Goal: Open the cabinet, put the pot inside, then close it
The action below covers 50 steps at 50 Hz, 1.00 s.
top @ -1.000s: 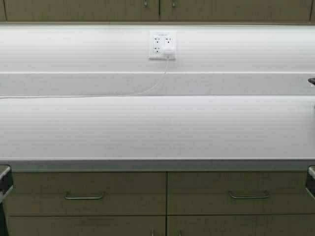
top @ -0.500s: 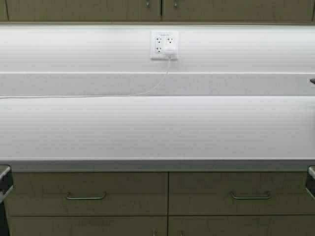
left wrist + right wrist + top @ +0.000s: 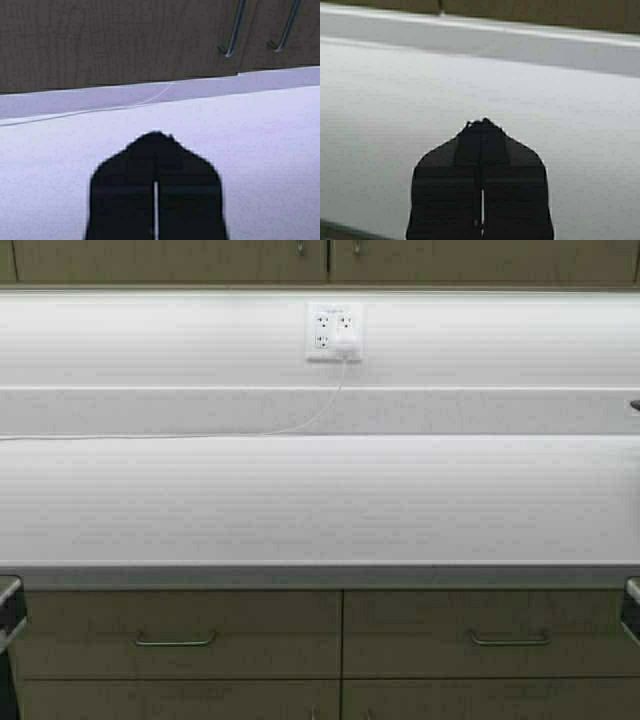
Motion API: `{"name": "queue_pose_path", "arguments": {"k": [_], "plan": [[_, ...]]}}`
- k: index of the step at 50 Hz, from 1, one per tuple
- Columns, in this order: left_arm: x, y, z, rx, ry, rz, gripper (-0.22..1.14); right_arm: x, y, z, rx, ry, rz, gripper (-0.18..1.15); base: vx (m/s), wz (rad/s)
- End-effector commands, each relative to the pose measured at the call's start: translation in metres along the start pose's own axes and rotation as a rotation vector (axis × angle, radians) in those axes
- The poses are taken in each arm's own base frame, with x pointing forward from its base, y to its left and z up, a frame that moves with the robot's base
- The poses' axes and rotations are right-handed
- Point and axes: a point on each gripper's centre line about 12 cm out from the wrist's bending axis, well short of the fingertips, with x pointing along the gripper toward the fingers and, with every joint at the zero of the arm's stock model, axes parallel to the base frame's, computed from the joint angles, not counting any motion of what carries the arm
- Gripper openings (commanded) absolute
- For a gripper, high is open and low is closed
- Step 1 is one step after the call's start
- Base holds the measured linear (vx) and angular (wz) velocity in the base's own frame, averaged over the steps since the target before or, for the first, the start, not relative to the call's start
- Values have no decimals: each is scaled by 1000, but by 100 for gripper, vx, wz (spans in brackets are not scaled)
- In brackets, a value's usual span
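Observation:
The cabinet [image 3: 200, 260] shows only as the lower edge of its two tan doors, both shut, along the top of the high view. Its two slim steel handles [image 3: 300, 248] sit close together at the middle seam. In the left wrist view the cabinet [image 3: 125, 40] hangs beyond the white counter, with the handles [image 3: 232, 30] off to one side. The pot is out of view; only a small dark sliver [image 3: 634, 405] shows at the right edge, and I cannot tell what it is. My left gripper [image 3: 156, 134] and right gripper [image 3: 483, 121] are both shut and hold nothing, low in front of the counter.
A long white counter [image 3: 320, 500] spans the view, with a white backsplash and an outlet [image 3: 333, 332]. From it a thin white cable [image 3: 200, 434] runs left. Below are base drawers with horizontal handles [image 3: 175, 642]. Arm parts [image 3: 8, 610] flank the bottom corners.
The whole scene has shifted a few pixels to the right in the high view, so the robot has moved slightly. In the last half second nothing has moved. Both grippers stay shut.

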Motion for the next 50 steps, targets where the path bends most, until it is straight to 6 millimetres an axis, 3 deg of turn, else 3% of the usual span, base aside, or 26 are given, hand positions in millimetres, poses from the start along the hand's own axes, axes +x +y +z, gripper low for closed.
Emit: {"name": "queue_pose_path", "arguments": {"k": [1,16,50], "plan": [[-4,-1,7,-3,-27,-2,4,-5,2,9,-4,-32,9,6,0,0],[-4,-1,8,-3,-35,-1,4,-17,1,13,-8,-59,5,6,0,0],[-6,0,7,-3,-50,1,4,-15,0,7,-10,-40,1,6,0,0]]}}
